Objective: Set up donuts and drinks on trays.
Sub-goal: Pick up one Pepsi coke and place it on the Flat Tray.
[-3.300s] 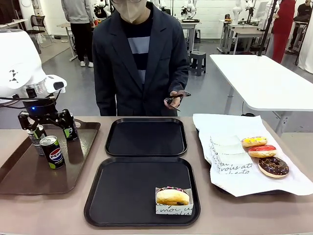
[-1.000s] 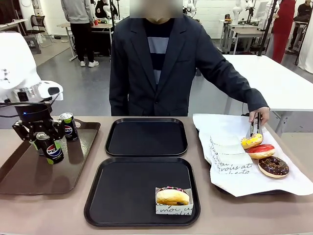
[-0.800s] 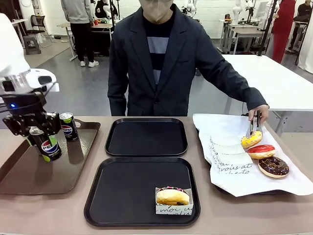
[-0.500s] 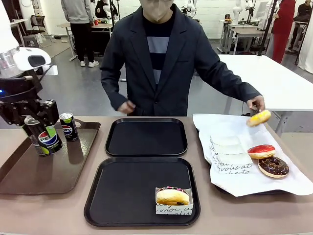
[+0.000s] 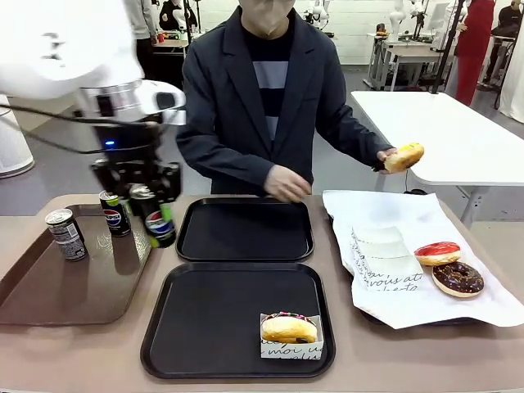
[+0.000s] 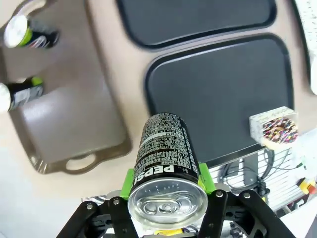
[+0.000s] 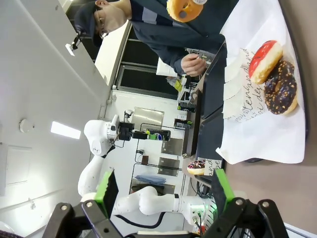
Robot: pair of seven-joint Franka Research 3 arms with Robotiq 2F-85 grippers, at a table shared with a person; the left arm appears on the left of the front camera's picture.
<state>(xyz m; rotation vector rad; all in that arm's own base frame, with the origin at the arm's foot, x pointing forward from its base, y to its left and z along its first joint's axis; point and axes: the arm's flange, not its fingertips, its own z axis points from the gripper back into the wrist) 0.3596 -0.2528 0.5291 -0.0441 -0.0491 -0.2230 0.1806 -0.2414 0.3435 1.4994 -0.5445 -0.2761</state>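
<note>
- The left claw is clamping a can between its green pads, gripping just under the silver top. The can is hanging clear of the bench, nearly upright with a slight lean.
- Straight under the claw, the rim of the brown tray is meeting bare bench. The far tray is lying just to the claw's right, and the near tray to its right and nearer the robot.
- This is looking like the carry stage. The can should travel level and come down base-flat on a black tray, and the pads should open only once the base is resting fully.
- On the near tray, a landing spot is best chosen well apart from the sleeved donut, which is sitting in the corner farthest from the claw.
- A person's hand is hovering over the far tray's far edge, so a swing toward it risks a bump.
- 2 spare cans are standing on the brown tray, to the claw's left.
- The right claw is standing wide open and gripping nothing.
- Far to the claw's right, the person's other hand is lifting a yellow donut above the white paper, where a red donut and a chocolate donut are lying.
- The bench is looking smooth and tan. Behind it, white tables and a grey floor are stretching away.
</note>
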